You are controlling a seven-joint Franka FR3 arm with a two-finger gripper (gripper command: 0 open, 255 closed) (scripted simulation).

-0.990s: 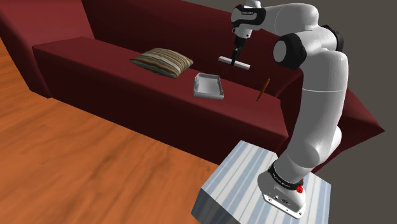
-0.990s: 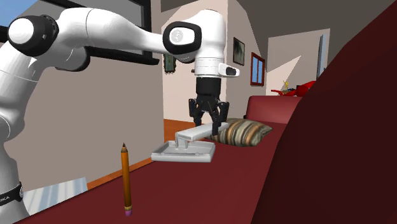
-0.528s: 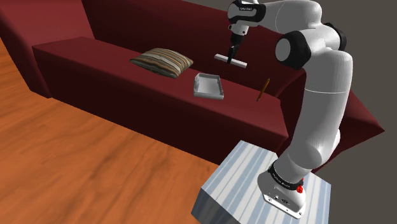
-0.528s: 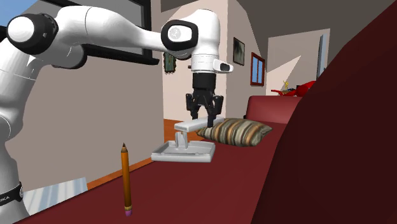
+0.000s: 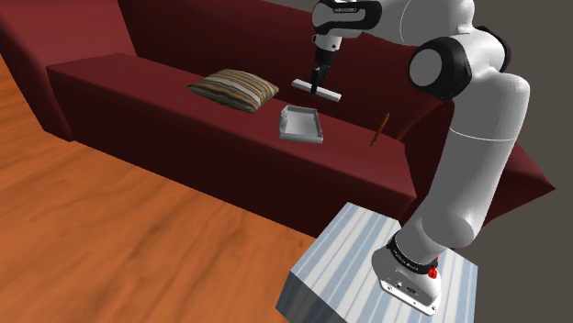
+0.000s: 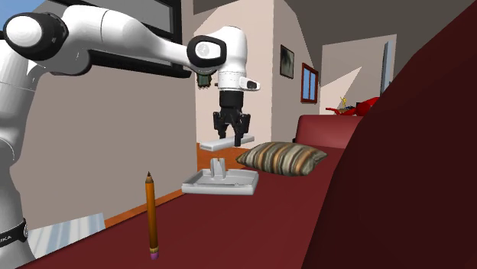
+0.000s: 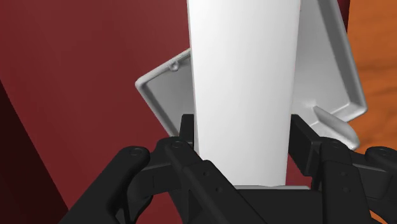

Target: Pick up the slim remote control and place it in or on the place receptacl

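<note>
Moved: gripper (image 5: 320, 79) shifted remote (image 5: 317, 89) along sofa seat (image 5: 138, 101), now above tray (image 5: 286, 130)
Grip: fingers clamped on remote
Why: height clears tray rim

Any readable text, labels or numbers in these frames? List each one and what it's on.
No text reads clearly.
Dark band on the arm's wrist: light lettering, too small to read.
Base ring of the arm: light lettering, cut by the picture's edge, too blurred to read.
The remote, tray and pencil: no markings.
Framed pictures on the wall: no legible writing.
</note>
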